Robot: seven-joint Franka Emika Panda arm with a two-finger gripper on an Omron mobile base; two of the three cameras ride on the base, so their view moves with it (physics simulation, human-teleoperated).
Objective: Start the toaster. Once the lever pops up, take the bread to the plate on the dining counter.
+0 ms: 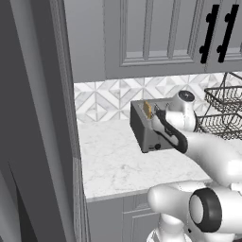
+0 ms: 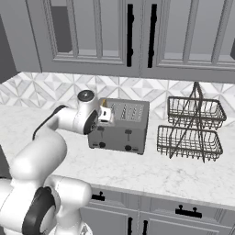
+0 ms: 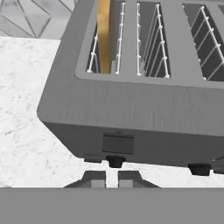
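Observation:
The dark grey toaster [image 3: 131, 109] [image 2: 121, 126] [image 1: 150, 126] stands on the marble counter against the tiled wall. The bread [image 3: 103, 35] [image 2: 104, 102] [image 1: 147, 109] stands upright in its leftmost slot, its top edge poking out. On the toaster's front face, the lever [image 3: 117, 143] is a small dark tab just above a round black knob [image 3: 115, 162]. My gripper [image 3: 111, 179] hovers close in front of that face, below the knob in the hand view. Its fingertips [image 3: 94, 178] are nearly together with nothing between them. The plate and the dining counter are out of view.
A two-tier black wire basket rack [image 2: 193, 128] [image 1: 222, 111] stands right of the toaster. Grey upper cabinets [image 2: 137, 36] hang overhead. A tall grey panel [image 1: 38, 118] walls off the counter's left end. Bare marble counter [image 1: 113, 165] lies in front and left of the toaster.

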